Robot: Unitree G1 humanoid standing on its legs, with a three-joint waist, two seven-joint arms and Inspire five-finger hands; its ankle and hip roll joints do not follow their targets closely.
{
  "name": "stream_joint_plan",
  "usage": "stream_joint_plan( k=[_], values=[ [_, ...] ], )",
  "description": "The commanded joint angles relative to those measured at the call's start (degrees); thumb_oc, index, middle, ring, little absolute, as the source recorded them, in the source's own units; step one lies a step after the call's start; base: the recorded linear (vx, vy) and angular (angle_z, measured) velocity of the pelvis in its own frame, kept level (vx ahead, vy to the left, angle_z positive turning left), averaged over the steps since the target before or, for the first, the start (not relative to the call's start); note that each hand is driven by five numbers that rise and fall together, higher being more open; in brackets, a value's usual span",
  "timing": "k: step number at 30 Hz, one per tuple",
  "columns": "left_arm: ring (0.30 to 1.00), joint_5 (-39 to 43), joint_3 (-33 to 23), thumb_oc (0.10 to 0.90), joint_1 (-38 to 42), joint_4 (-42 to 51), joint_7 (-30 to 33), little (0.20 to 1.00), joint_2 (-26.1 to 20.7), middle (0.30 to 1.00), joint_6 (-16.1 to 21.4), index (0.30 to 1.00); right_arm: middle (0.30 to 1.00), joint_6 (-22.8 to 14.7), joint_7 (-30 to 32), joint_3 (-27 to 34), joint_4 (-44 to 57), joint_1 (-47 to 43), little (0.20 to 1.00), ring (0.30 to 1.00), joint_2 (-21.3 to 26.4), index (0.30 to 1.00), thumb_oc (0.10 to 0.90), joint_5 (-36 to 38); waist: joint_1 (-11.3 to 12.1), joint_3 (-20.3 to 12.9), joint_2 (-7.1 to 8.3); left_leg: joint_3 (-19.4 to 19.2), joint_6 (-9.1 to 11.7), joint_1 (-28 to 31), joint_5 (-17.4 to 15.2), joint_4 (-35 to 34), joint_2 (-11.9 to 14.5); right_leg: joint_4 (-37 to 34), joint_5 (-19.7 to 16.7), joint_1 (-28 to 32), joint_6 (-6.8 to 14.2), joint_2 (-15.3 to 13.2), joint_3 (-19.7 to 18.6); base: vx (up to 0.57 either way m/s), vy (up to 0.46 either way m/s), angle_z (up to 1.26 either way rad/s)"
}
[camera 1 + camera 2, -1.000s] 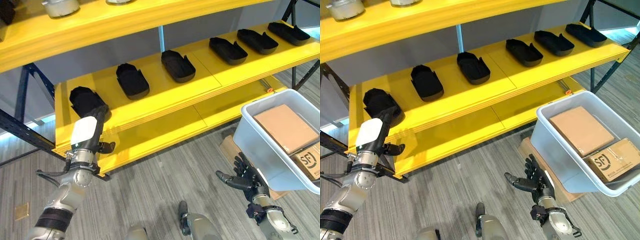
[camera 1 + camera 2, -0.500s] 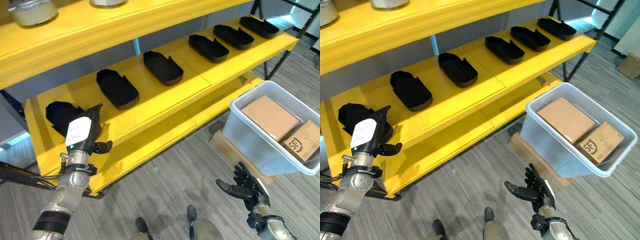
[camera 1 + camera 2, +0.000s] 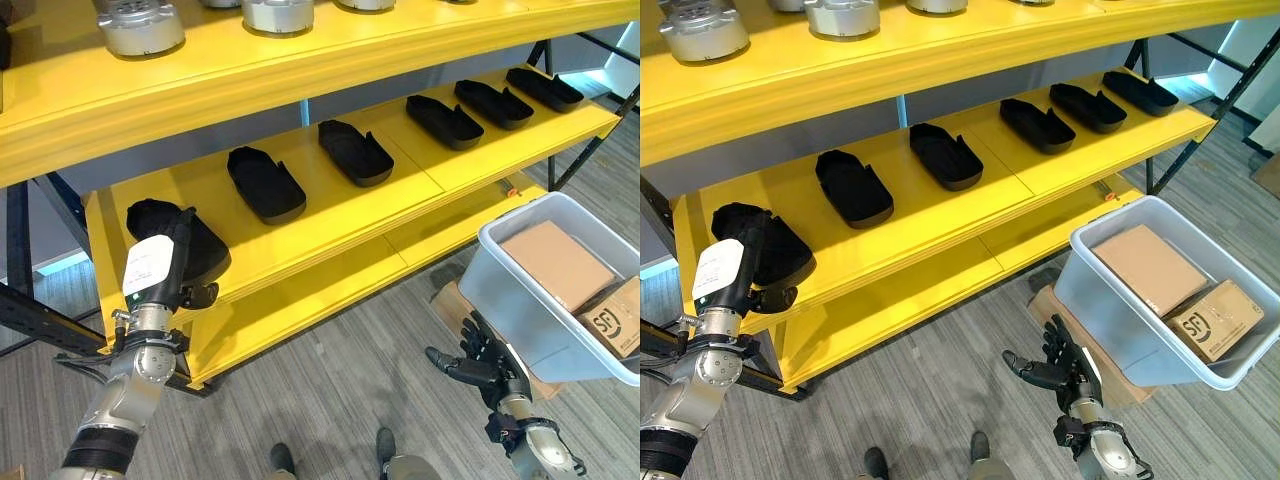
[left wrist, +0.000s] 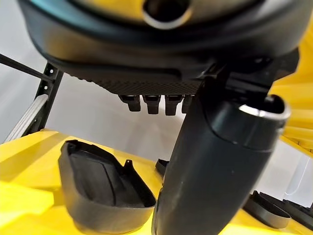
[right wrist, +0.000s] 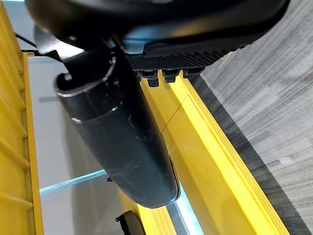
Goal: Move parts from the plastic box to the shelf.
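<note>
Several black shell-shaped parts lie in a row on the yellow shelf's (image 3: 330, 215) middle board. The leftmost part (image 3: 205, 245) lies just behind my left hand (image 3: 150, 270), which points level forward at the board's front edge, open and holding nothing. In the left wrist view that part (image 4: 102, 191) rests on the board beyond the thumb (image 4: 215, 161). The grey plastic box (image 3: 520, 300) sits on the floor at the right with two cardboard boxes (image 3: 556, 263) inside. My right hand (image 3: 480, 362) hangs open, low beside the box's near corner.
Metal round parts (image 3: 140, 25) stand on the top shelf. A lower yellow board (image 3: 300, 300) juts out under the middle one. Dark steel shelf legs (image 3: 30, 215) rise at the left and far right. Grey wood-pattern floor (image 3: 340, 390) spreads between shelf and box.
The camera has shifted, so the whole scene sits differently. My left hand stays at the leftmost part, now a little lower against the shelf edge. The right hand stays open by the box.
</note>
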State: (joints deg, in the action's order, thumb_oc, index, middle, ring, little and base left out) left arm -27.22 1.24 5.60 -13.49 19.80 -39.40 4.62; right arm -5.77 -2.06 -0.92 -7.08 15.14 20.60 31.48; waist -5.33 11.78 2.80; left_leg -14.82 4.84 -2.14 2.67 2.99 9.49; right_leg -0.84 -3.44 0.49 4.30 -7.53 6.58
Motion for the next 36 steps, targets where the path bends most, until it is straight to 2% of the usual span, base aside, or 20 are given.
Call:
stream_joint_plan(
  k=[1, 3, 4, 5, 6, 8, 9, 11, 12, 14, 15, 17, 20, 27, 36],
  values=[
    [1.0, 1.76, -4.14, 0.9, 3.21, 3.99, 4.92, 1.0, -1.97, 1.0, 2.42, 1.0, 1.0, -5.14, 0.52, 2.22, 6.1, -3.46, 1.0, 1.0, 2.35, 1.0, 0.9, -0.63, 0.56, -5.22, -0.52, 4.82, 1.14, -3.36, -3.22, 5.18, 2.73, 6.12, 2.7, -0.41, 6.69, -8.45, -2.04, 0.07, 0.176, 0.11],
    [1.0, 1.84, -2.92, 0.9, 4.82, 3.68, 4.76, 1.0, -1.88, 1.0, 2.18, 1.0, 1.0, -5.0, 0.41, 2.01, 6.21, -3.45, 1.0, 1.0, 1.68, 1.0, 0.9, -0.48, 0.58, -5.37, -0.34, 5.12, -0.36, -2.65, -4.04, 4.64, 1.07, 10.92, 0.18, -1.6, 7.48, -9.64, -2.38, 0.04, 0.18, 0.24],
    [1.0, 1.93, -1.61, 0.9, 6.3, 3.48, 4.78, 1.0, -1.91, 1.0, 2.12, 1.0, 1.0, -4.97, 0.51, 1.59, 6.36, -3.79, 1.0, 1.0, 1.53, 1.0, 0.9, -0.45, 0.24, -5.05, -0.45, 5.62, -1.29, -2.54, -4.36, 4.59, 0.24, 16.02, -2.81, -3.71, 7.52, -9.75, -4.02, -0.02, 0.176, 0.27],
    [1.0, 2.19, -0.3, 0.9, 7.72, 3.44, 4.93, 1.0, -1.85, 1.0, 2.15, 1.0, 1.0, -4.98, 0.46, 0.9, 6.58, -3.99, 1.0, 1.0, 1.54, 1.0, 0.9, -0.33, -0.57, -3.88, -0.91, 6.28, -1.77, -2.44, -4.64, 4.96, 0.06, 20.44, -3.88, -5.54, 7.42, -8.81, -6.19, -0.05, 0.166, 0.27],
    [1.0, 2.11, 0.21, 0.9, 8.28, 3.35, 4.94, 1.0, -1.79, 1.0, 2.05, 1.0, 1.0, -4.94, 0.43, 0.6, 6.64, -4.14, 1.0, 1.0, 1.55, 1.0, 0.9, -0.52, -0.64, -3.5, -1.4, 6.21, -1.89, -2.54, -4.58, 4.86, 0.22, 22.1, -3.04, -7.43, 7.06, -8.15, -6.82, -0.03, 0.123, 0.38],
    [1.0, 1.73, 0.47, 0.9, 8.9, 3.89, 4.89, 1.0, -1.79, 1.0, 1.94, 1.0, 1.0, -5.08, 0.7, 0.21, 7.28, -4.6, 1.0, 1.0, 1.53, 1.0, 0.9, -0.79, -0.67, -3.47, -1.7, 6.24, -1.4, -1.77, -5.52, 4.61, 0.01, 18.39, -1.19, -8.45, 6.76, -9.12, -5.72, 0.08, 0.006, 0.4],
    [1.0, 1.82, 0.64, 0.9, 9.42, 3.59, 5.1, 1.0, -1.71, 1.0, 2.0, 1.0, 1.0, -5.19, 0.91, 0.13, 6.94, -5.24, 1.0, 1.0, 1.68, 1.0, 0.9, -0.38, -0.75, -3.64, -1.65, 6.57, -0.68, -1.4, -6.12, 4.46, 0.1, 12.53, -0.73, -8.32, 6.62, -10.36, -4.59, 0.14, -0.095, 0.15],
    [1.0, 2.36, 0.05, 0.9, 9.27, 3.04, 5.07, 1.0, -1.96, 1.0, 1.79, 1.0, 1.0, -5.0, 1.17, -0.1, 6.51, -6.07, 1.0, 1.0, 2.16, 1.0, 0.9, -0.64, -0.39, -3.51, -1.27, 6.49, 0.79, -0.3, -6.86, 4.7, 0.91, 5.36, -2.46, -9.54, 7.31, -13.22, -1.89, 0.16, -0.154, 0.11],
    [1.0, 2.16, 0.14, 0.9, 9.02, 3.08, 4.86, 1.0, -1.86, 1.0, 1.7, 1.0, 1.0, -4.82, 1.0, -0.32, 6.24, -5.85, 1.0, 1.0, 2.38, 1.0, 0.9, -0.69, -0.89, -3.19, -0.97, 7.73, 1.3, -0.1, -7.45, 5.97, 1.21, 3.88, -3.01, -8.55, 7.68, -13.53, -4.22, 0.16, -0.173, 0.04],
    [1.0, 1.39, -0.76, 0.9, 7.53, 3.64, 4.46, 1.0, -1.4, 1.0, 1.73, 1.0, 1.0, -4.27, 0.08, -0.1, 7.2, -4.72, 1.0, 1.0, 2.61, 1.0, 0.9, -0.99, -0.91, -3.53, 0.24, 7.27, 1.86, 0.82, -7.27, 6.43, 2.23, 5.14, -1.47, -7.64, 7.91, -12.1, -4.31, 0.13, -0.166, 0.17],
    [1.0, 1.62, -0.98, 0.9, 6.92, 4.0, 4.32, 1.0, -0.58, 1.0, 1.98, 1.0, 1.0, -4.31, -0.13, 0.14, 7.21, -4.2, 1.0, 1.0, 2.86, 1.0, 0.9, -1.08, -0.97, -3.94, 0.38, 7.47, 2.23, 1.18, -6.78, 5.85, 2.75, 5.36, -0.98, -7.25, 7.67, -11.09, -4.69, 0.16, -0.187, 0.55],
    [1.0, 2.58, -2.31, 0.9, 5.24, 4.51, 3.55, 1.0, 0.83, 1.0, 2.42, 1.0, 1.0, -3.7, -0.85, 1.37, 7.39, -2.5, 1.0, 1.0, 3.31, 1.0, 0.9, -1.06, -0.9, -5.45, 0.11, 7.7, 2.96, 2.39, -5.57, 3.85, 4.2, 4.93, 0.17, -5.33, 7.35, -9.57, -2.78, 0.18, -0.185, 0.54],
    [1.0, 2.81, -2.46, 0.9, 5.11, 4.95, 3.1, 1.0, 1.21, 1.0, 2.64, 1.0, 1.0, -3.41, -1.08, 2.13, 7.28, -1.65, 1.0, 1.0, 3.91, 1.0, 0.9, -1.26, -1.34, -5.7, -0.32, 8.14, 3.47, 2.61, -4.37, 2.45, 5.28, 5.09, 1.31, -4.3, 6.93, -8.56, -1.99, 0.09, -0.11, 0.06],
    [1.0, 3.06, -2.96, 0.9, 4.99, 6.8, 2.76, 1.0, 1.28, 1.0, 2.52, 1.0, 1.0, -3.0, -0.98, 2.74, 6.81, -1.59, 1.0, 1.0, 5.27, 1.0, 0.9, -1.87, -1.22, -5.22, -1.15, 8.46, 3.94, 2.71, -3.27, 1.11, 6.43, 6.97, 3.49, -3.95, 6.35, -7.74, -0.49, 0.05, -0.05, 0.04],
    [1.0, 3.7, -3.53, 0.9, 5.2, 7.43, 3.11, 1.0, 1.13, 1.0, 2.18, 1.0, 1.0, -3.3, 0.05, 3.73, 6.96, -2.9, 1.0, 1.0, 6.25, 1.0, 0.9, -2.65, -0.75, -3.64, -0.74, 9.2, 4.06, 0.73, -3.35, 2.07, 6.79, 8.79, 4.39, -5.47, 6.4, -7.78, 0.06, 0.01, -0.014, 0.08]
  ],
)
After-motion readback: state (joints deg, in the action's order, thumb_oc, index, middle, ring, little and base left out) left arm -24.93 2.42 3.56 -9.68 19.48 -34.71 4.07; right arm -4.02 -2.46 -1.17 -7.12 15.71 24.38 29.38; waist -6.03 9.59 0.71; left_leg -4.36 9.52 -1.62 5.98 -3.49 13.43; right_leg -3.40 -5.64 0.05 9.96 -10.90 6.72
